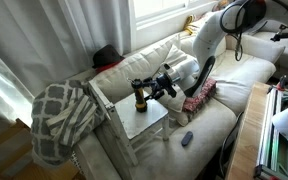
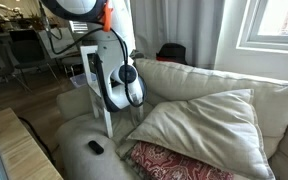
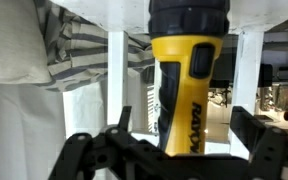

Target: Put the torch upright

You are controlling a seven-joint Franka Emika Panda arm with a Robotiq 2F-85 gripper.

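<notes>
The torch [image 3: 184,60] has a yellow body and a black head. It stands upright on the white chair [image 1: 149,122] on the sofa, head down, and also shows in an exterior view [image 1: 140,96]. My gripper [image 3: 182,120] is open with one finger on each side of the torch body. A small gap shows at each finger. In an exterior view the gripper [image 1: 156,88] reaches the torch from the sofa side. In the exterior view from in front of the sofa, the arm [image 2: 122,85] hides the torch and the jaws.
A cream sofa [image 1: 224,90] holds large cushions [image 2: 209,120] and a red patterned pillow [image 1: 199,98]. A small flat dark object [image 1: 185,138] lies on the seat and also shows from in front of the sofa [image 2: 96,147]. A checked blanket [image 1: 62,118] hangs beside the white chair.
</notes>
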